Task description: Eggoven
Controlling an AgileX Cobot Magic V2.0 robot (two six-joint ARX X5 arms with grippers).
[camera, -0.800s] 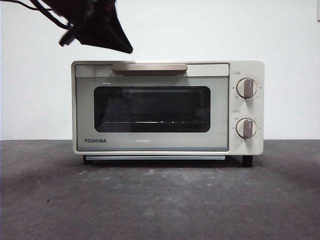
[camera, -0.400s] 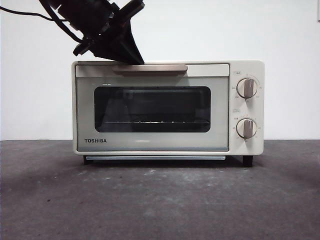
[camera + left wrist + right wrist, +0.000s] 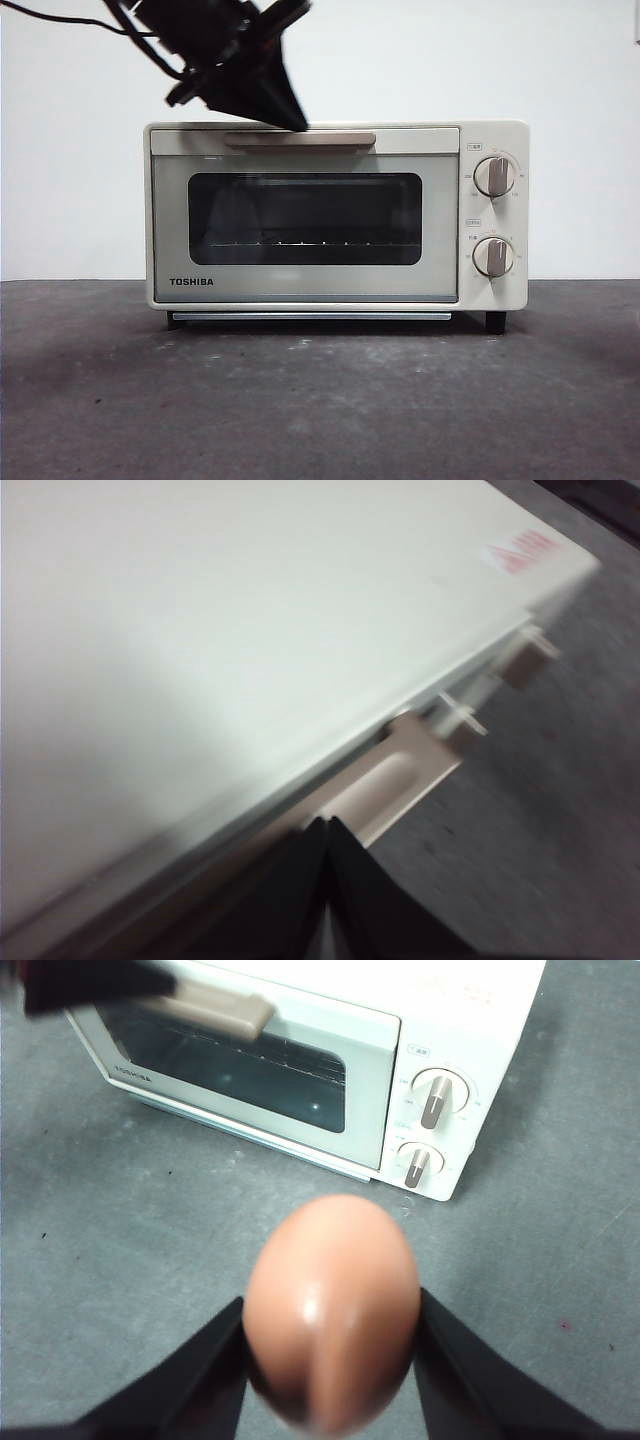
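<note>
Grey speckled tabletop (image 3: 320, 400), white wall (image 3: 580, 150)

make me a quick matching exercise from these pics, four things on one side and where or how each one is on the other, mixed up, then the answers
Things:
1. egg
2. left gripper
3. oven door
4. oven handle

States:
A. shut, with a dark glass window
B. held between the right gripper's jaws, above the table
C. beige bar along the door's top edge
D. jaws together, tip down at the handle

Pairs: 1-B, 2-D, 3-A, 4-C
</note>
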